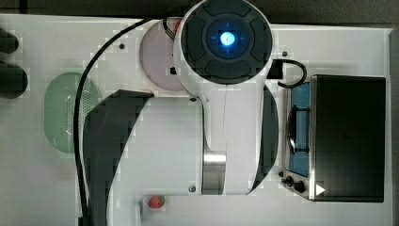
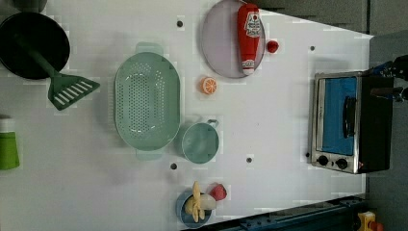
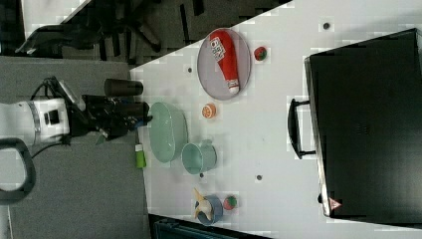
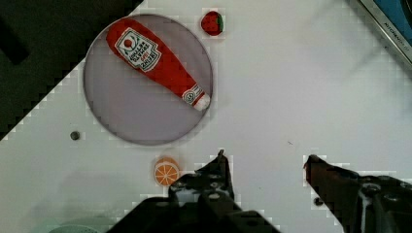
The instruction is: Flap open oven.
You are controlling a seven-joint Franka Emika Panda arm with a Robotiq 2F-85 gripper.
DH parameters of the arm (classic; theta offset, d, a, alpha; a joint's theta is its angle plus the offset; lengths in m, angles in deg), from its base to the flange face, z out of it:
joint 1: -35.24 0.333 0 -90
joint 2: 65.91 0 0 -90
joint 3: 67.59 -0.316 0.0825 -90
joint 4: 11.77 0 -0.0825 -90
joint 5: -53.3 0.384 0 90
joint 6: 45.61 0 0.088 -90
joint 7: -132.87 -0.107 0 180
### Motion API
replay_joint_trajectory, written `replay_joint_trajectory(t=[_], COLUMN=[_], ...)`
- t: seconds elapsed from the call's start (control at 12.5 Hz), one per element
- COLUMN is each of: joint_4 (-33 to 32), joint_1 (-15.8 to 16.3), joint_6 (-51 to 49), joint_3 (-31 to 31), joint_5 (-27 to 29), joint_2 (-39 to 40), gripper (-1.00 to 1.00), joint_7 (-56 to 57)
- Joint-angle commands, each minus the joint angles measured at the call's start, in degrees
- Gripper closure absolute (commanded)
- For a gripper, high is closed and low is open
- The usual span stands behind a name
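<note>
We see the black box-shaped toaster oven (image 2: 351, 122) with its silver front frame, blue-tinted glass door and black bar handle (image 2: 348, 117) at the left view's right, on the white table (image 2: 269, 120), door closed. In the wrist view our black claw (image 4: 265, 162) hangs released, fingers spread with nothing between them, above bare tabletop near the orange slice (image 4: 166, 171) and the grey round plate (image 4: 145, 116) holding the red ketchup bottle (image 4: 155, 60).

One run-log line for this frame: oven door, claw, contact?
oven: door shut, handle untouched | claw: open, empty, above bare table | contact: none | stage: approach under way
</note>
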Motion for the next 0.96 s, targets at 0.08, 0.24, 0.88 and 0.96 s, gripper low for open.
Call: replay_joint_trajectory(t=[0.08,0.24,0.88,0.96], joint_4=[-13.60,-13.59,-14.01,-14.37], joint_1=[-2.20,-2.20,-2.21,-2.24], joint_6=[-6.30,-6.30,-6.33,-6.33], joint_3=[1.60,1.60,1.71,1.89], joint_5=[-0.79,-0.79,-0.82,-0.89], joint_2=[-18.41,-18.41,-18.40,-18.39], gripper=[-0.59,-0.99,0.09,0.32], joint_7=[-6.18,-6.18,-6.11,-5.82])
